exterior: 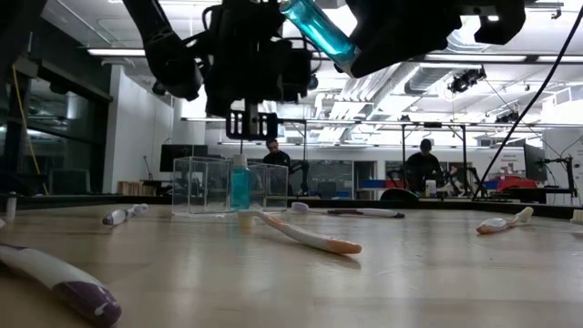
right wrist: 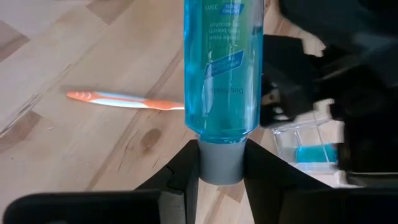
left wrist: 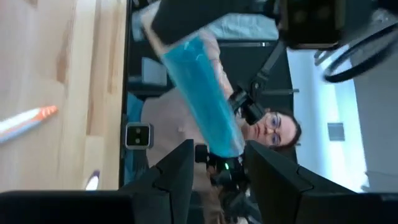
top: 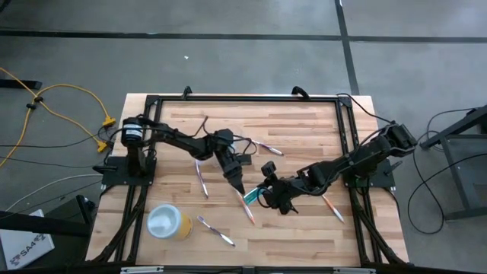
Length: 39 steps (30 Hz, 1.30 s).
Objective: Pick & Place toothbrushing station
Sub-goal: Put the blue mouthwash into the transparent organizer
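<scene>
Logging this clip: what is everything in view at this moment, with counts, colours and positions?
Toothbrushes: six, white with orange or purple, scattered flat on the table.
Blue bottles: two; held bottle in the air, standing bottle at the clear container.
Clear container: one, mid-table.
Yellow cup: one, near left.
People: three, two in the room behind and one at the table's near side.
Right gripper: grips the held bottle's grey cap.
Left gripper: open at the bottle's far end.

Grey concrete floor (top: 243, 19), bright ceiling lights (exterior: 510, 68)
</scene>
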### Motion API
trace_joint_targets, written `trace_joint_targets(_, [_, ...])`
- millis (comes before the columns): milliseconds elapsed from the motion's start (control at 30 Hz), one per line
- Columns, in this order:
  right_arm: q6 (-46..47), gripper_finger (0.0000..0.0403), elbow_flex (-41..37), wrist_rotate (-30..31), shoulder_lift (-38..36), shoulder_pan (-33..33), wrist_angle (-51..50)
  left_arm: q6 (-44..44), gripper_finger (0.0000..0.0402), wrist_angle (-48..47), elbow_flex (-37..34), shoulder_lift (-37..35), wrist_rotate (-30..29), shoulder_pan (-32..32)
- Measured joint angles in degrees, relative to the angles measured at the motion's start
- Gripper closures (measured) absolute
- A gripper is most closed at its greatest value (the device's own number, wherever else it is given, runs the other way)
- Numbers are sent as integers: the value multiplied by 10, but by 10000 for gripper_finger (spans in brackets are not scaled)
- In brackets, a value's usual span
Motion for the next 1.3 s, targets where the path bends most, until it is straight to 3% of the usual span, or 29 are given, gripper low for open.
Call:
trace_joint_targets(333, [24,314,0,-16,0,0,-11,-9,259,0,46,32,23,-11])
trace_joint_targets(867, [24,314,0,-47,0,-17,-11,-28,259,-2,52,32,25,-12])
trace_joint_targets(1300, [15,314,0,-47,0,-23,-11,-36,259,-62,53,32,30,-12])
